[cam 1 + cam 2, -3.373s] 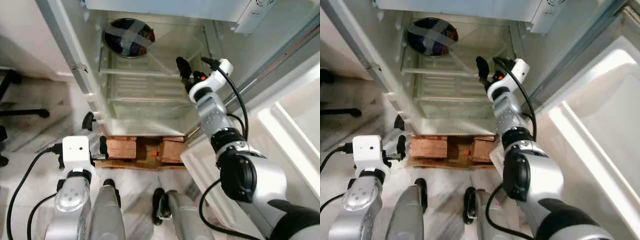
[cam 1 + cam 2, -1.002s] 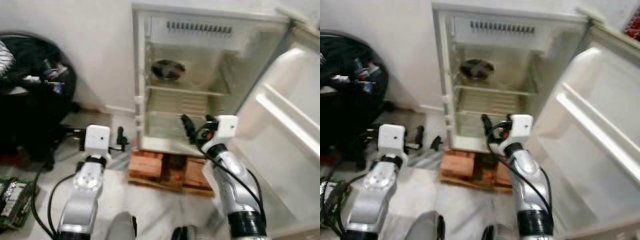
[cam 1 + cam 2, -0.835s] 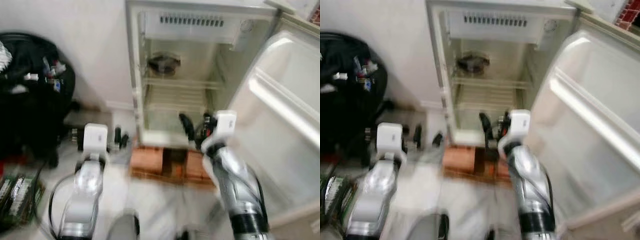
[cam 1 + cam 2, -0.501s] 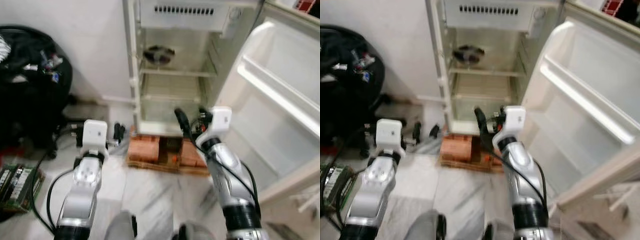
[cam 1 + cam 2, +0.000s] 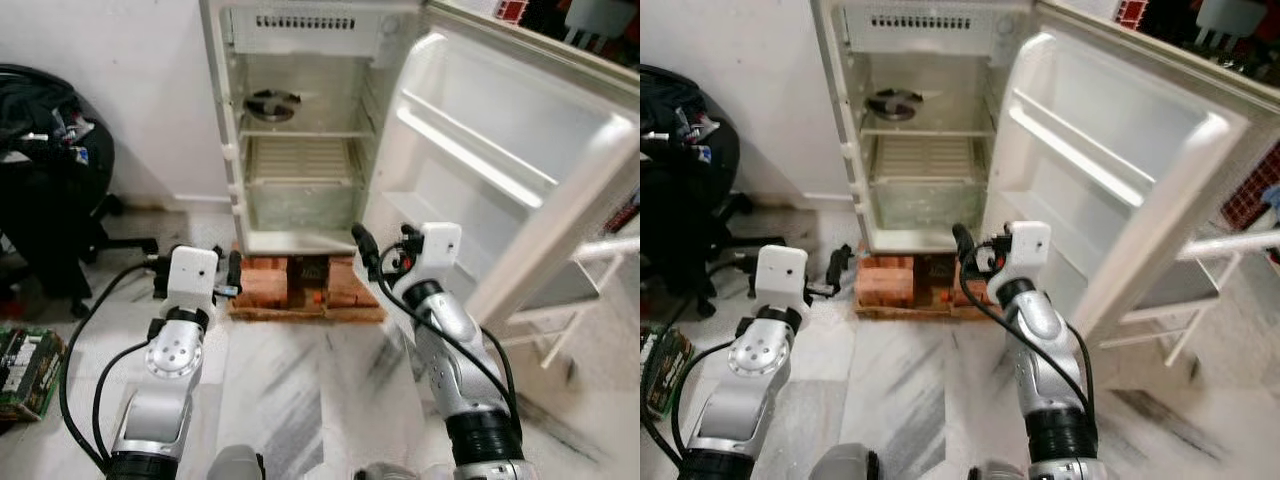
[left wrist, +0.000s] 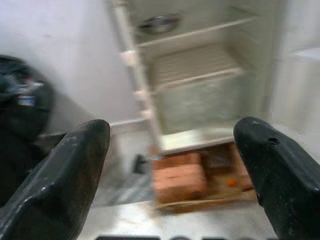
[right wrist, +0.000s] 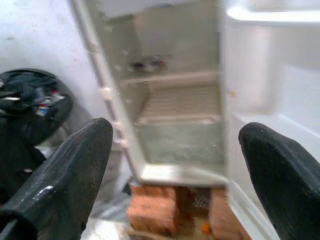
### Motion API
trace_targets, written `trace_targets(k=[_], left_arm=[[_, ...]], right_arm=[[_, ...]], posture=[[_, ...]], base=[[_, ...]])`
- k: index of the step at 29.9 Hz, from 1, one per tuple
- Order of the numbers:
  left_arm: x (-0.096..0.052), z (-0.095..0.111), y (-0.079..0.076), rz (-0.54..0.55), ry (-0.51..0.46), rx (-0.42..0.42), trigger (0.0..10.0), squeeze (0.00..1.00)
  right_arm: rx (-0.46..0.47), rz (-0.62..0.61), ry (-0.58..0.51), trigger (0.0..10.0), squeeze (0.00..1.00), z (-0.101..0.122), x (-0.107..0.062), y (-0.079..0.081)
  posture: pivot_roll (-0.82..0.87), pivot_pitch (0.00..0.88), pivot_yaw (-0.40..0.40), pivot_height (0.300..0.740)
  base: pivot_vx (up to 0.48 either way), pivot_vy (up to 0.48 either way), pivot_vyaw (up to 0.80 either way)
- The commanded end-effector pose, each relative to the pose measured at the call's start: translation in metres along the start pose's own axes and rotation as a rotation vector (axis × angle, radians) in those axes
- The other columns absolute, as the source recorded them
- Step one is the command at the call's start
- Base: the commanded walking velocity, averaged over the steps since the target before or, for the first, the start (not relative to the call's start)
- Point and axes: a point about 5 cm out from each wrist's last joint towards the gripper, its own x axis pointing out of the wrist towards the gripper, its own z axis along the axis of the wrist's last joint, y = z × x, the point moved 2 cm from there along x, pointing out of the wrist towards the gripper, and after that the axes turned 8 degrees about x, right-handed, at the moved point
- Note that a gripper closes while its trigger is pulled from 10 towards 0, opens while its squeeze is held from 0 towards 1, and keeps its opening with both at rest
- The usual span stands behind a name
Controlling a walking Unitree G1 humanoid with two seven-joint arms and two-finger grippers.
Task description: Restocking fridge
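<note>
White and standing wide open, the small single-door fridge (image 5: 300, 130) is resting on a base of reddish bricks (image 5: 262, 284) over a wooden pallet, against a pale wall. Its white door (image 5: 500, 160) is swinging out to the robot's right, showing bare moulded door shelves. On the upper wire shelf a dark round bowl (image 5: 272, 103) is sitting toward the left side; the lower shelf and the clear crisper bin beneath it are holding nothing that can be made out.

Both silver arms are hanging in front of the fridge, apart from it, above the grey-veined marble floor (image 5: 300, 400). The left gripper (image 6: 170, 165) is pointing at the fridge's lower left corner with its two black fingers spread wide and nothing between them. The right gripper (image 7: 170, 165) is aiming at the open compartment, fingers likewise parted far and gripping nothing.

To the robot's left, a black office chair (image 5: 45, 170) piled with dark clutter is standing near the wall.
</note>
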Motion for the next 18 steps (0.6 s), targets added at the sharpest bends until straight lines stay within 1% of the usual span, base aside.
trace_targets(k=[1, 7, 13, 18], left_arm=[[0.0002, -0.0006, 0.0004, -0.005, -0.001, 0.018, 10.0, 0.00], [0.0000, -0.0012, 0.0001, -0.009, -0.002, 0.021, 10.0, 0.00], [-0.0005, -0.0008, -0.0025, -0.019, -0.004, 0.019, 10.0, 0.00], [-0.0007, -0.0019, -0.0031, -0.019, 0.002, 0.023, 10.0, 0.00]], right_arm=[[-0.010, -0.017, -0.001, 10.0, 0.00, 0.0017, 0.0026, -0.0037], [-0.011, -0.029, 0.018, 10.0, 0.00, -0.0016, 0.0042, -0.0037], [-0.023, -0.026, 0.012, 10.0, 0.00, 0.0012, 0.0080, -0.0052], [-0.034, -0.025, 0.021, 10.0, 0.00, 0.0001, 0.0077, -0.0068]], posture=[[0.13, 0.086, -0.009, 0.740], [0.13, 0.095, -0.010, 0.740], [0.13, 0.100, -0.010, 0.740], [0.13, 0.105, -0.011, 0.740]], base=[[0.000, -0.480, 0.00], [0.000, -0.480, 0.00], [0.000, -0.480, 0.00], [0.000, -0.480, 0.00]])
